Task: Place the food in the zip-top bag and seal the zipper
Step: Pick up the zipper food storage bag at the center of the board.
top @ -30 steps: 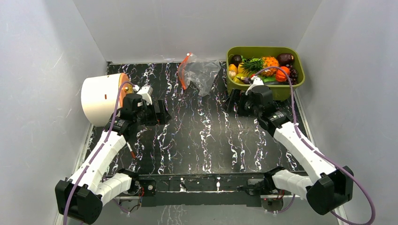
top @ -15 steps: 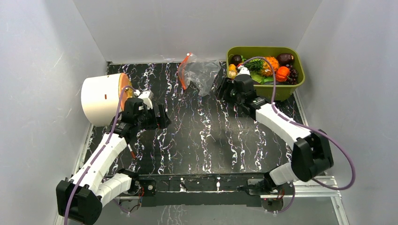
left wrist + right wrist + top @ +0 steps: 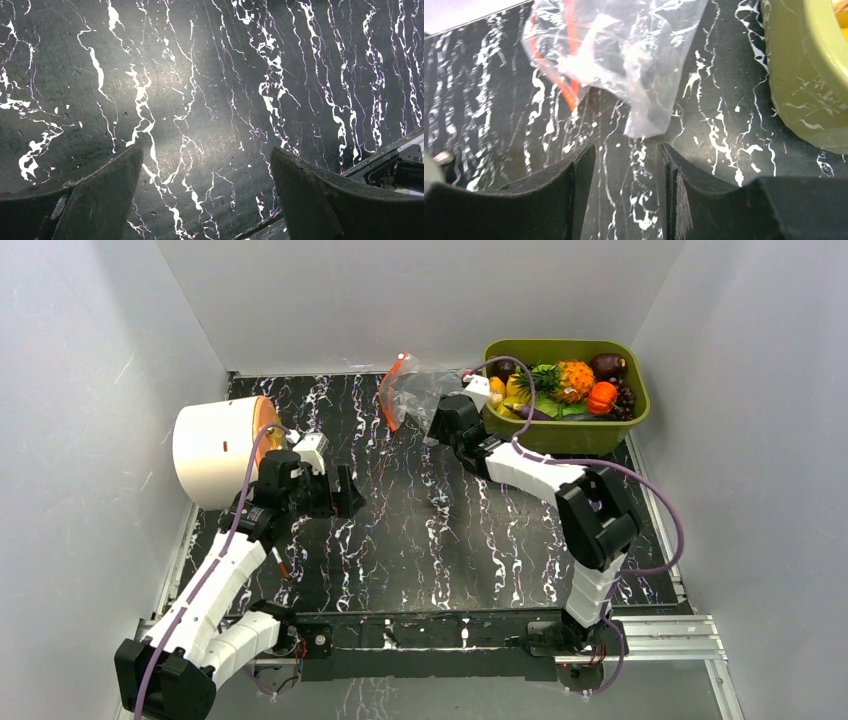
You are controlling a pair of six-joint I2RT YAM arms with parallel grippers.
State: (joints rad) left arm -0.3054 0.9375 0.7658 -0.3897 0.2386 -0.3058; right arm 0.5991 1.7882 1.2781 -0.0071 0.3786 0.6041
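bag on the worktop ahead of the right tool, food in the bin

the worktop (image 3: pixel 400 540) is black with white marble-like veins, closed in on three sides by plain pale walls (image 3: pixel 420 300).

just to the right of the right tool (image 3: pixel 625 147) stands an olive green bin (image 3: pixel 804 85), close to its right finger. the food (image 3: pixel 575 380) is piled inside it: an orange knobbly piece with green leaves, a maroon round fruit (image 3: pixel 607 364), dark purple grapes (image 3: pixel 625 395), an orange-red round piece (image 3: pixel 601 398) and yellow pieces at the end nearest the tool. far to the left of that tool, just behind the left tool (image 3: pixel 206 150), a white tub (image 3: pixel 210 450) lies on its side, its orange inside facing the arm.

the zip-top bag (image 3: pixel 624 55) lies on the worktop straight ahead of the right tool, beside the bin and apart from it. it is clear, crinkled and slumped, with glare on its folds. the zipper (image 3: pixel 566 85) shows as a thin orange-red strip on the bag's left side, bent rather than straight. the bag's nearest corner sits just ahead of the gap between the tool's fingers; whether it touches them cannot be told.

the right tool's jaws stand a little apart, with veined worktop showing between them. the left tool's jaws are spread wide over bare worktop, well apart from the bag.
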